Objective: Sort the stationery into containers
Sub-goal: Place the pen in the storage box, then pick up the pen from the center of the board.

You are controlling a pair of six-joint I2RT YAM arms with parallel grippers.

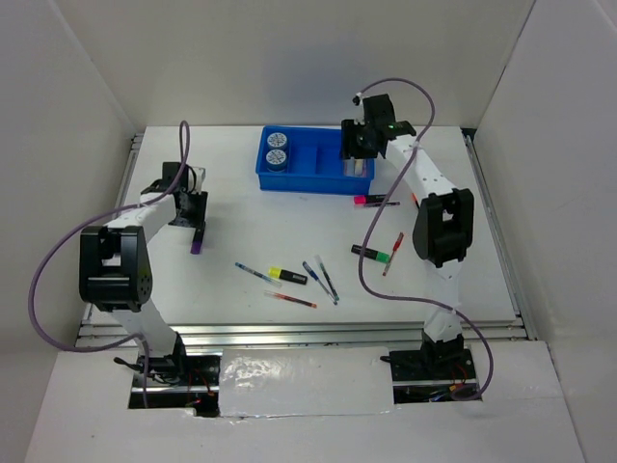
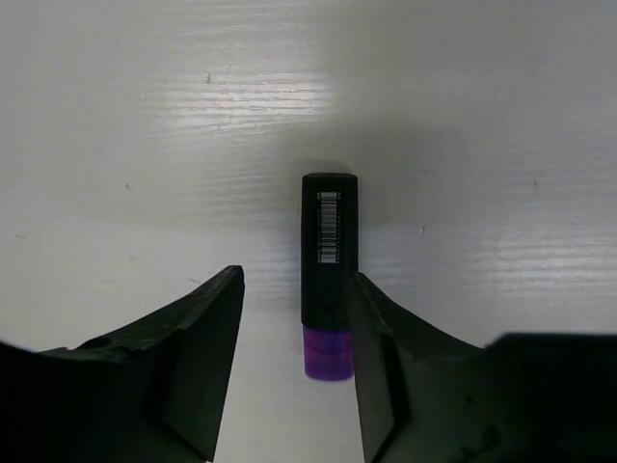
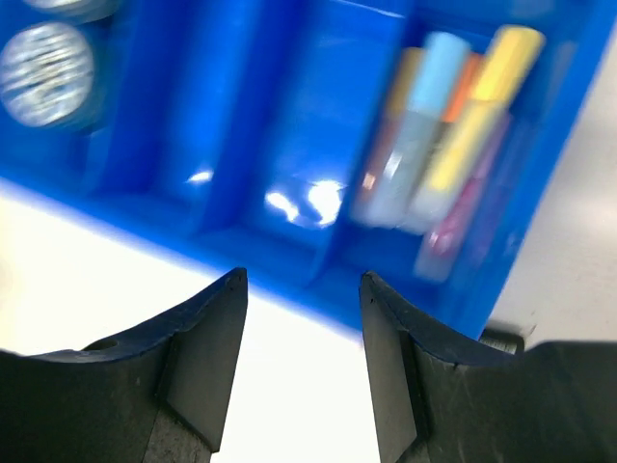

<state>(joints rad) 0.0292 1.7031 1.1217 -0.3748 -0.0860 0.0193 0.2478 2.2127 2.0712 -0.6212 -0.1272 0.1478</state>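
Note:
A purple-capped black marker (image 2: 329, 270) lies on the table at the left (image 1: 197, 243). My left gripper (image 2: 297, 278) straddles it, open; the right finger is still above the marker and the left finger stands apart. The blue tray (image 1: 313, 159) sits at the back, with two pale-blue discs (image 1: 278, 149) in its left compartment. My right gripper (image 1: 357, 159) hovers open over the tray's near right edge, nothing between its fingers (image 3: 302, 280). Several markers (image 3: 453, 125) lie in the tray's right compartment (image 3: 289, 125).
Loose stationery lies mid-table: a pink marker (image 1: 371, 201), a green marker (image 1: 374, 254), a red pen (image 1: 392, 254), a yellow marker (image 1: 286, 275), blue pens (image 1: 323, 280) and another red pen (image 1: 290, 300). White walls enclose the table.

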